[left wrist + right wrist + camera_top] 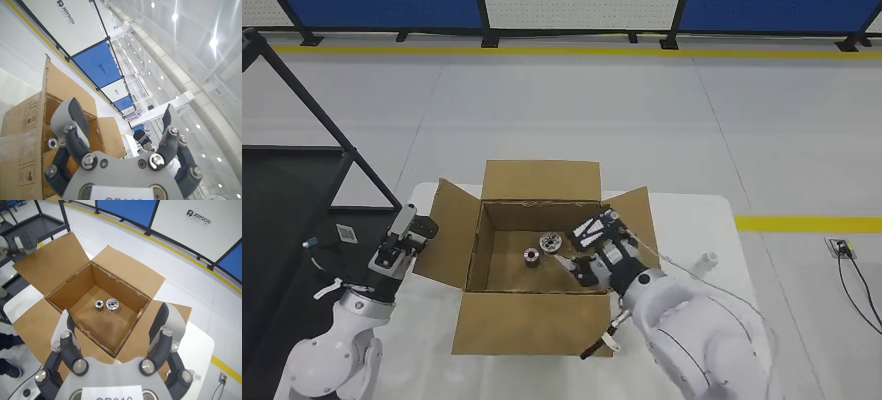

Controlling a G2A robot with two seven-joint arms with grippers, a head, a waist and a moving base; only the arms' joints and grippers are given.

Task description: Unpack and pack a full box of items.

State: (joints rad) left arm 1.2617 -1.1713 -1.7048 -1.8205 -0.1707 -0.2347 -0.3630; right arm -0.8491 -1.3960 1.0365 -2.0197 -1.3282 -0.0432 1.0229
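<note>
An open cardboard box (540, 180) stands on the white table with all its flaps folded outward. On its floor lie two metal parts: a small cylinder (99, 306) and a flanged disc with holes (112, 304), also seen from above as cylinder (531, 257) and disc (551, 241). My right gripper (587, 262) hangs open over the box's right side, nothing between its fingers (162, 317). My left gripper (412, 225) is outside the box by its left flap, tilted upward and open (121, 104). Past that flap (22, 117) one metal part (52, 143) shows.
The table (692, 215) has bare surface right of the box, where a small white object (707, 262) lies. A black cart (282, 200) with a slanted frame stands to the left. Grey floor with yellow lines surrounds the table.
</note>
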